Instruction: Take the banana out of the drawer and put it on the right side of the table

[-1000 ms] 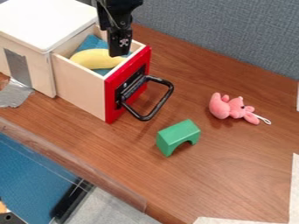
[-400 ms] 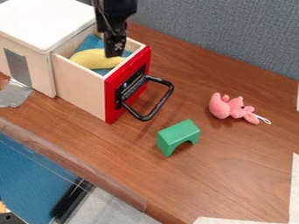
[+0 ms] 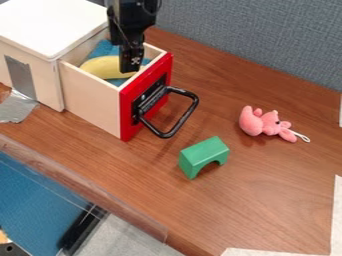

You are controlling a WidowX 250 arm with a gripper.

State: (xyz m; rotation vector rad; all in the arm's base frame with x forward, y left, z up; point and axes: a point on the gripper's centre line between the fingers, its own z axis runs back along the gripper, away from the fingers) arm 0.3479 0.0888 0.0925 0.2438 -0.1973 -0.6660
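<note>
One gripper [image 3: 130, 68], jaws impossible to judge, hangs at the banana [image 3: 101, 67], near the drawer's [image 3: 95, 100] red front edge [image 3: 151, 73].

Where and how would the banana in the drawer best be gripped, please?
I would grip the banana around its thick middle, coming from above, jaws closing across its narrow width. It is long and gently curved, and the drawer is open on top, while its walls likely block a sideways approach.

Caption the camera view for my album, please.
Black gripper at a yellow banana in an open, red-fronted drawer.
</note>
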